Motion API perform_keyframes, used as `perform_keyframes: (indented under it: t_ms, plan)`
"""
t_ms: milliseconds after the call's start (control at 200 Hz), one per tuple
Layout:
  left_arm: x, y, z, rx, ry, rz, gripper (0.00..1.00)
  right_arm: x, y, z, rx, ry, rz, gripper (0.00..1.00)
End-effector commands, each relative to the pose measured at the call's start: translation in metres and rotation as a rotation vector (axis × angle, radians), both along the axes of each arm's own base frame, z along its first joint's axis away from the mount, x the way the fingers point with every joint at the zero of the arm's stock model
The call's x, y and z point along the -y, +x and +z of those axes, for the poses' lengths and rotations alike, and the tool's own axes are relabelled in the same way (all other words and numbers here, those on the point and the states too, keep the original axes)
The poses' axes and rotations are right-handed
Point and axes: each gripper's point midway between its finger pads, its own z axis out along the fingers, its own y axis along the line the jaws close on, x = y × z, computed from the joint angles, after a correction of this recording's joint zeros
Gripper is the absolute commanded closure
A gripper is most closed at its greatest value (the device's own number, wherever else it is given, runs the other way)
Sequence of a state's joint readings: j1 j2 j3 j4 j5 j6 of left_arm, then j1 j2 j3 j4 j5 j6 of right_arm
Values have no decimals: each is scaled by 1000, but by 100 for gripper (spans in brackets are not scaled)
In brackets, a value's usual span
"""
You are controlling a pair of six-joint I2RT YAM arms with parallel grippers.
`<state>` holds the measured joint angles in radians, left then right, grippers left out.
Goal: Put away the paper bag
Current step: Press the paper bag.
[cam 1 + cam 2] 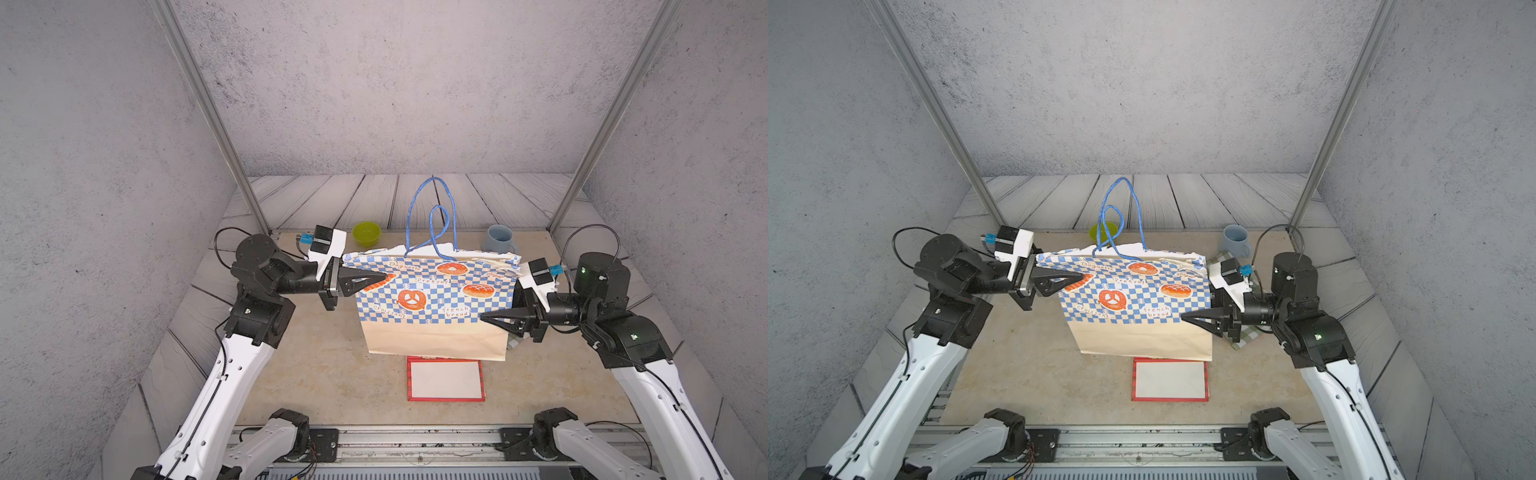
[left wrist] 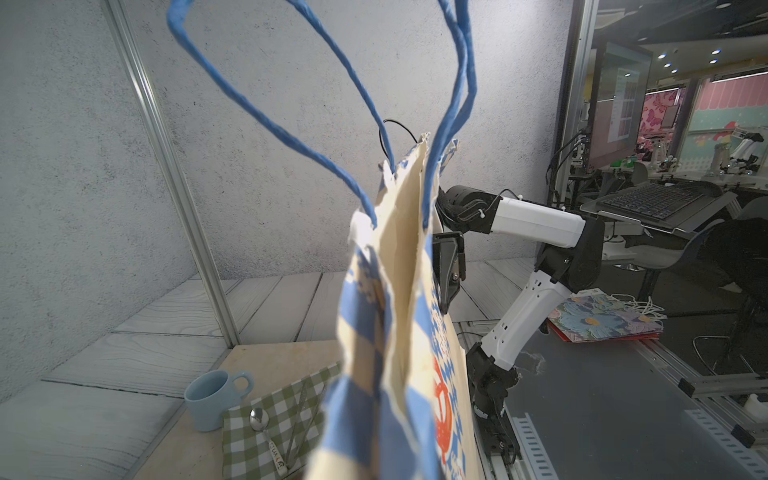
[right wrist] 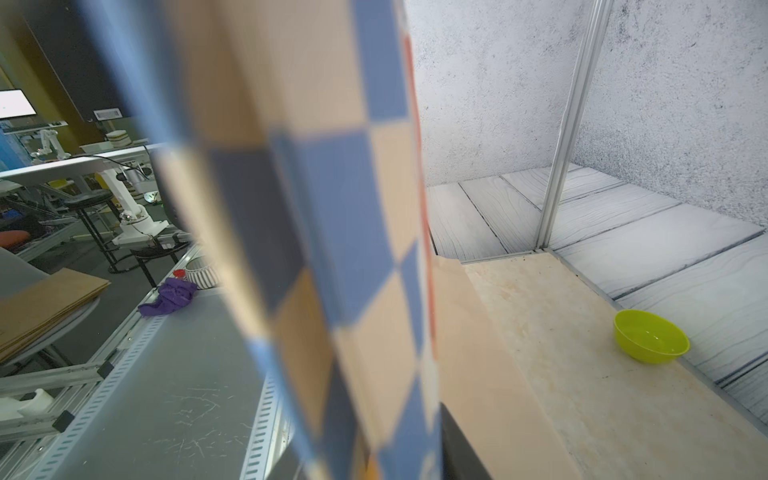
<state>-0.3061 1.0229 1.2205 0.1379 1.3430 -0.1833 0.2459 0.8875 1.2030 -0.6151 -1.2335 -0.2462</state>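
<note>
Paper bag [image 1: 432,328] is upright over the middle of the table [image 1: 311,374], blue rope handles [image 1: 432,208] standing up. Its lower edge hangs in the air and, seen from above, overlaps the far side of a red-framed white board [image 1: 445,380].

Print read in both top views: "Baguette", "Pretzel", "Croissant", "french bread", on blue-and-cream checks with orange bakery drawings. A word near the right edge is too creased to read. Lower third is plain brown.

Left gripper [image 1: 384,276] is clamped tight on the bag's upper left edge. Right gripper [image 1: 482,318] reaches in at the right side, lower down. The left wrist view shows one of its fingers [image 2: 449,270] against the printed face and the other hidden behind the paper, so cannot tell whether it pinches.

Green bowl [image 1: 366,233] and pale blue mug [image 1: 498,239] sit behind the bag.

The left wrist view alone shows a spoon [image 2: 258,417] on a green checked cloth [image 2: 270,415] beside the mug. The right wrist view gives only blurred checks, no lettering.
</note>
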Motion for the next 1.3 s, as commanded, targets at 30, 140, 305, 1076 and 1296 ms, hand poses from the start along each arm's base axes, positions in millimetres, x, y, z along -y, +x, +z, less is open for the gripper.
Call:
perform_keyframes:
  t_ms: [30, 140, 305, 1076, 1296]
  plan:
    - [0, -3, 13, 67, -20, 13, 100, 0, 1, 3, 9, -4, -16, 66]
    - [0, -2, 13, 73, -19, 23, 100, 2, 5, 1, 5, -17, -52, 66]
    - [-1, -3, 15, 93, -19, 32, 100, 4, 8, -7, -4, -49, -81, 75]
    - [-3, -9, 27, 134, -36, 36, 100, 10, 5, -25, 89, -120, -114, 35]
    - [-2, -9, 17, 107, -9, 26, 100, 15, 8, -6, 188, -91, -187, 25]
